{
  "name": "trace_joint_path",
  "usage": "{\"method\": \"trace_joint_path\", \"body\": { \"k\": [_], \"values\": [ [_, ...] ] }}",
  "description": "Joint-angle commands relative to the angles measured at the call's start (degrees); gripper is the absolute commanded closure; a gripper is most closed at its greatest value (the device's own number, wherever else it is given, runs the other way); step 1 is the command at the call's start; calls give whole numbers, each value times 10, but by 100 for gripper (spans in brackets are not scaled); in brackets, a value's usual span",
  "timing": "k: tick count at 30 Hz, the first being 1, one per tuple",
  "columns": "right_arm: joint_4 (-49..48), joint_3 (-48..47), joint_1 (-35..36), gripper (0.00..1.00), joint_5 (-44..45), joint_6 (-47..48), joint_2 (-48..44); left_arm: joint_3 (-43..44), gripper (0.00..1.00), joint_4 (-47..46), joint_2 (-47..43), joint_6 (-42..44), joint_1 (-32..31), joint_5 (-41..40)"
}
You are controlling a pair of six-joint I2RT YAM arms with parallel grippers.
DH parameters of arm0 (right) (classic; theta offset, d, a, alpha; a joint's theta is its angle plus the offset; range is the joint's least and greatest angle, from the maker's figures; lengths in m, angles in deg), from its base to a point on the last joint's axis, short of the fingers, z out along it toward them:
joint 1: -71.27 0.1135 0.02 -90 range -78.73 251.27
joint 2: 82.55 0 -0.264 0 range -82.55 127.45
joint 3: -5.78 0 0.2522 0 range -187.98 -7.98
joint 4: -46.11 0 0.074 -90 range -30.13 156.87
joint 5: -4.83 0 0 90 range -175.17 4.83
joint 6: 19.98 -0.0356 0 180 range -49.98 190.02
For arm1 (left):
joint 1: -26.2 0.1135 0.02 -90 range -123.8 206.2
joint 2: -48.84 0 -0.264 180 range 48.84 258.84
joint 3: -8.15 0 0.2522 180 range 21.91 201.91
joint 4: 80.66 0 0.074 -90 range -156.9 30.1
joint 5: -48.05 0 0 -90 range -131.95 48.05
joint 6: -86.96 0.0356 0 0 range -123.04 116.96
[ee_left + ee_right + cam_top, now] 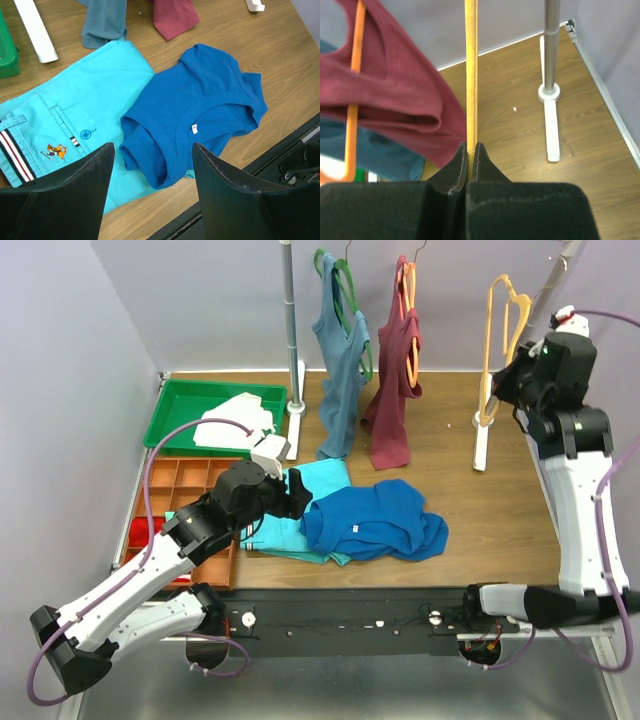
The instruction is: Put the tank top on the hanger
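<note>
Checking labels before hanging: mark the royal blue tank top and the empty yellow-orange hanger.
royal blue tank top (200, 95): left wrist view, body fabric.
empty yellow-orange hanger (471, 70): right wrist view, its upright bar.

cloth tank top (370, 520), plastic hanger (471, 75), wood table (490, 510)

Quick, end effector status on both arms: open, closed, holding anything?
Left end effector: open, empty, above the tank top.
Right end effector: closed on the hanger.

Tank top (372, 520), royal blue, sleeveless, crumpled on table (490, 530) near its front edge; hanger (471, 70), thin light-orange plastic, upright at far right, pinched in right gripper (470, 146).
</note>
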Motion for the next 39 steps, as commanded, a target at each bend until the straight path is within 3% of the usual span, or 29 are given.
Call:
{"method": "trace_joint_path", "body": {
  "k": [1, 13, 24, 30, 39],
  "values": [
    [17, 61, -3, 99, -68, -12, -74, -7, 28, -1, 12, -3, 3, 16],
    [67, 314, -3, 99, -286, -35, -264, -9, 29, -2, 84, -20, 3, 47],
    [83, 437, 9, 99, -422, -58, -358, -21, 32, -4, 166, -69, -19, 31],
    [87, 433, 53, 99, -397, -45, -329, -13, 33, 7, 218, -132, -102, -56],
    [188, 360, 137, 99, -278, -54, -305, -65, 38, -49, 227, -193, -112, -87]
  ]
}}
